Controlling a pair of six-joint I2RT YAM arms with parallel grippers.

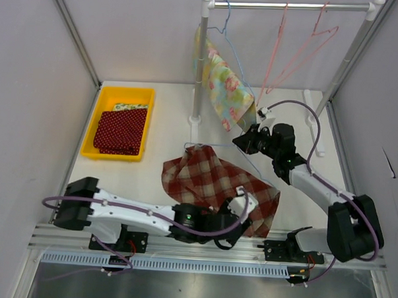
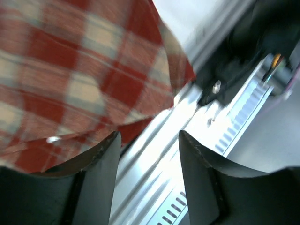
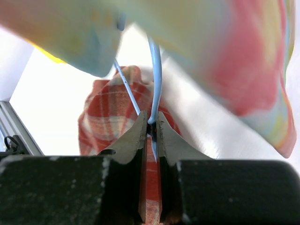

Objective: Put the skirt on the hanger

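Item: red plaid skirt (image 1: 214, 182), lying crumpled on the counter (image 1: 167, 114), centre front. Blue wire hanger (image 3: 158, 79) is held up, its lower part hidden in the skirt. Your right gripper (image 3: 152, 119) is pinching the hanger's wire, jaws closed tight on it. Your left gripper (image 2: 147, 140) is hovering at the skirt's near edge, jaws standing apart, gripping nothing. Yellow bin (image 1: 119, 91) is sitting far left, holding a red dotted cloth (image 1: 120, 130).

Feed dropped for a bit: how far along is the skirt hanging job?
Done: right claw is shut on the blue hanger. In hand: left claw open beside the plaid skirt, gripping nothing. Left: skirt lies on the table, not hung.
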